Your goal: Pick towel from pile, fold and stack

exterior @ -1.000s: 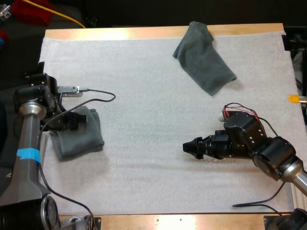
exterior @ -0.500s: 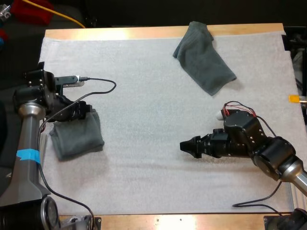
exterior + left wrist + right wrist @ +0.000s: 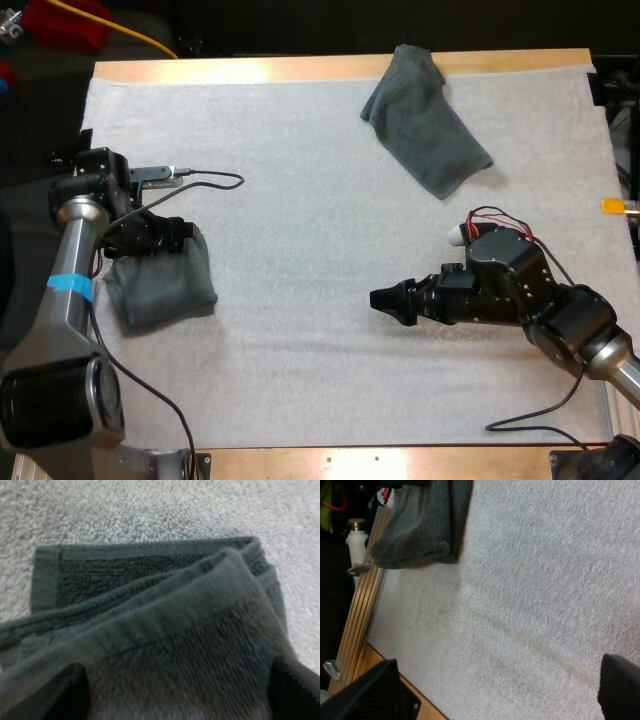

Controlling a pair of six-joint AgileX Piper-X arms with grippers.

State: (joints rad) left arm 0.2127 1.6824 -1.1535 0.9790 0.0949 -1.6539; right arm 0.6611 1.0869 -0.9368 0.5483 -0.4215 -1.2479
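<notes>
While my left gripper hovers spread over the folded towel at left and my right gripper hangs spread at lower right, the crumpled towel at upper centre looks soft and limp, best pinched by a corner.

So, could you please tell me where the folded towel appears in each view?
High: folded towel at the mat's left edge, by the left gripper.
Left wrist: towel close up, on the mat.
Right wrist: towel far across the mat, by the table rail.
Shared landmark: the mat.
</notes>
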